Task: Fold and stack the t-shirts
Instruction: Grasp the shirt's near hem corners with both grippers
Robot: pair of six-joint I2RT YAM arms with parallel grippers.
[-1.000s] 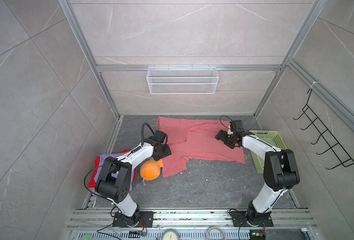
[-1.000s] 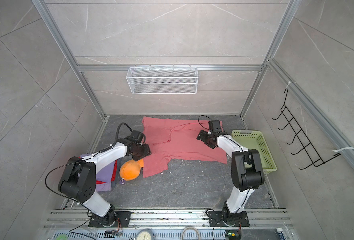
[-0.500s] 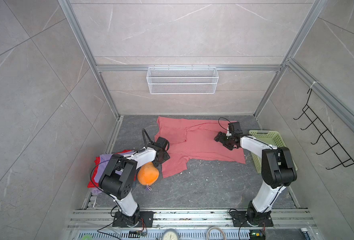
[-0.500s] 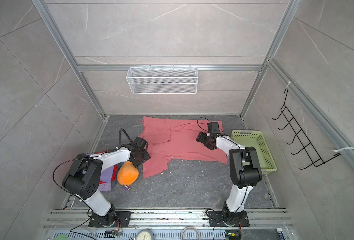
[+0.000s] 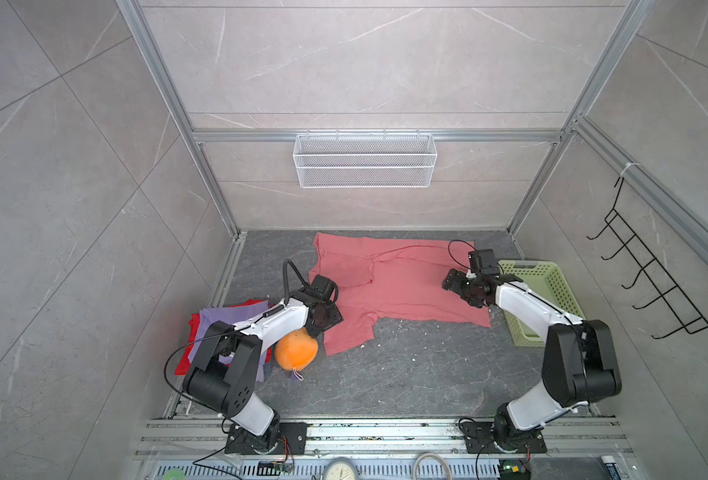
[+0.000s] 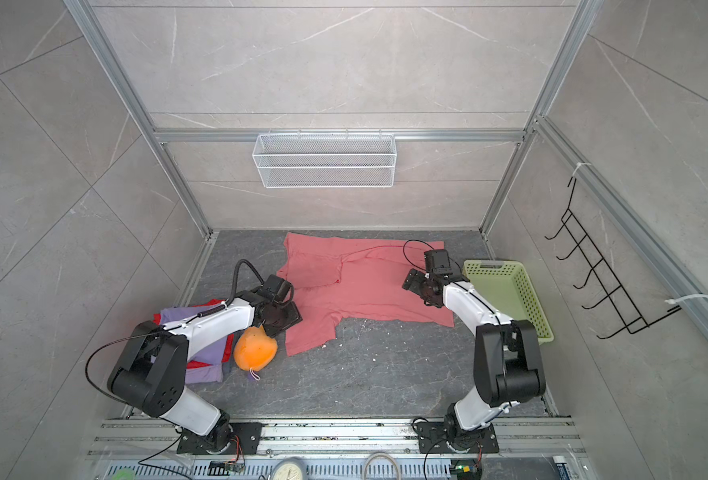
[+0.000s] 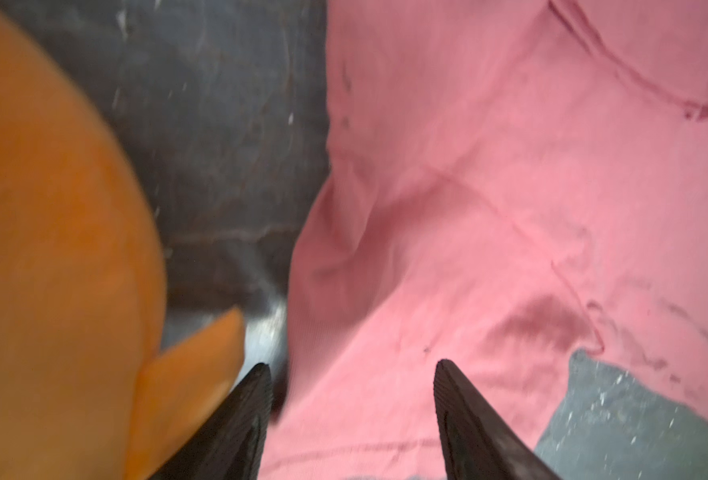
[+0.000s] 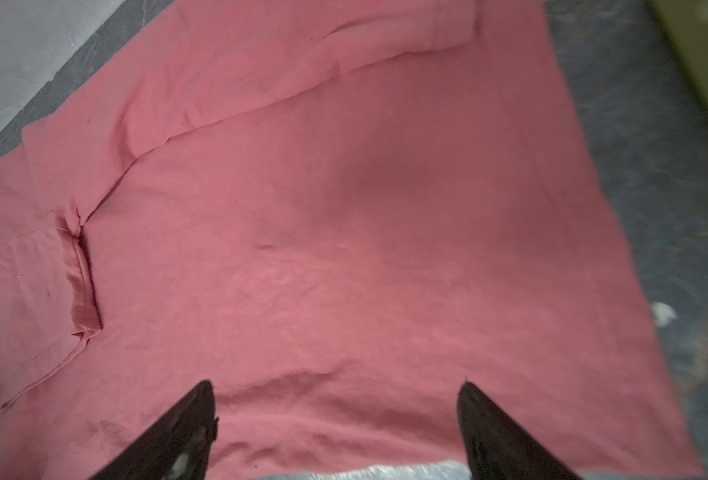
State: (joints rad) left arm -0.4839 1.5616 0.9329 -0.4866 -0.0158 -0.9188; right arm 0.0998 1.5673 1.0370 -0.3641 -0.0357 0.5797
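Nearest the arm bases, on the left of both top views, an orange plush toy [image 5: 296,353] sits on the dark stone-patterned floor [image 5: 406,374]. It is just beside a flat pile of two shirts: a lavender t-shirt [image 5: 236,313] with a red t-shirt [image 5: 184,357] showing along its edges. The left arm reaches over that pile and the toy. The left gripper [image 5: 326,322] hangs low at the near-left corner of the salmon-pink t-shirt [image 5: 402,286]. In the left wrist view its two black fingers [image 7: 460,411] stand apart, clamping nothing. One is over the pink fabric and the other is at the shirt's edge, close by an orange flap of the toy. I cannot tell whether they touch the cloth.

Farther in, the salmon-pink t-shirt lies spread across the middle and back of the floor, mostly flat. One part is folded in over the body and another flap reaches toward the toy. The right gripper [image 5: 452,284] hovers over the shirt's right part. The right wrist view shows its fingers [image 8: 186,419] spread wide — released, gripping nothing, with pink cloth beneath them. Just beside that arm stands a pale green basket [image 5: 560,286], apart from the shirt.

On the back wall a white wire basket [image 5: 365,160] hangs from the rail — and a black hook rack [image 5: 655,259] is fixed to the right-hand wall.
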